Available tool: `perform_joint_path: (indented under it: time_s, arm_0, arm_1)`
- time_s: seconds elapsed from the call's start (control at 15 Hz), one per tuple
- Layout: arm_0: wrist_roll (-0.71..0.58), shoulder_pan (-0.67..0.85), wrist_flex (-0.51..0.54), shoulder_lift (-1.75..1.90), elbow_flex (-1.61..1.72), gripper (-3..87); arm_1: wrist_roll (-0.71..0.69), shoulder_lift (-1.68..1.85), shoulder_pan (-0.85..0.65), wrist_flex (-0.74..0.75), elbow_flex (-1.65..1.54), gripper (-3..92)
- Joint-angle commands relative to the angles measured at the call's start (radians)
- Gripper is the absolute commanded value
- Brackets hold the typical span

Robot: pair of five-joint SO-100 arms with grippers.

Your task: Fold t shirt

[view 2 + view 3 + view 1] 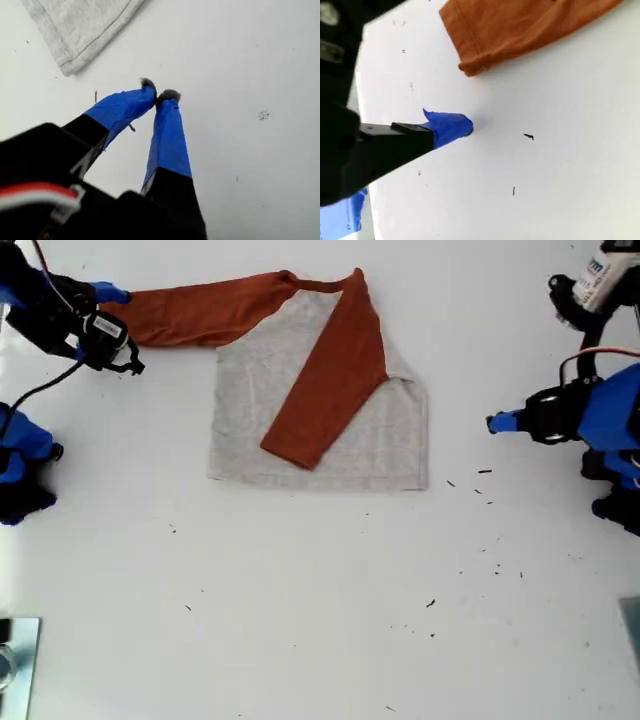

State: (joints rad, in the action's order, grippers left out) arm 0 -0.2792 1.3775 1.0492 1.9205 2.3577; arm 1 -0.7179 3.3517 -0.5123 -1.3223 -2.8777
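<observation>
Blue jaws closed, t shirt (318, 390) half-folded

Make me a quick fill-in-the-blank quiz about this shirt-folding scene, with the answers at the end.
1. One rust-orange sleeve of the t shirt lies folded across the ____ body.
2. The other sleeve stretches flat toward the exterior view's ____.
3. The fingertips of my first end effector are pressed ____, holding nothing.
4. My second end effector rests near the stretched sleeve's ____.

Missing words: grey; left; together; cuff
</observation>
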Motion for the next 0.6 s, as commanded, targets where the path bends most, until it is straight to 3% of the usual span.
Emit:
perform_joint_path:
  time_s: [0.0,0.13,0.33,0.53]
  arm_0:
    - [-0.043,0.038,-0.086,-0.114,-0.031,27.4]
    - [-0.067,0.066,-0.107,-0.112,-0.051,0.0]
    - [-0.117,0.107,-0.044,0.052,-0.124,-0.3]
    - [-0.115,0.052,0.063,0.216,-0.253,-0.3]
  arm_1:
    - [0.023,0.021,0.026,0.025,0.014,3.5]
    - [0.037,0.044,0.038,0.021,0.003,3.5]
    - [0.066,0.063,0.069,0.015,-0.008,3.5]
    - [0.083,0.077,0.08,0.009,-0.008,3.5]
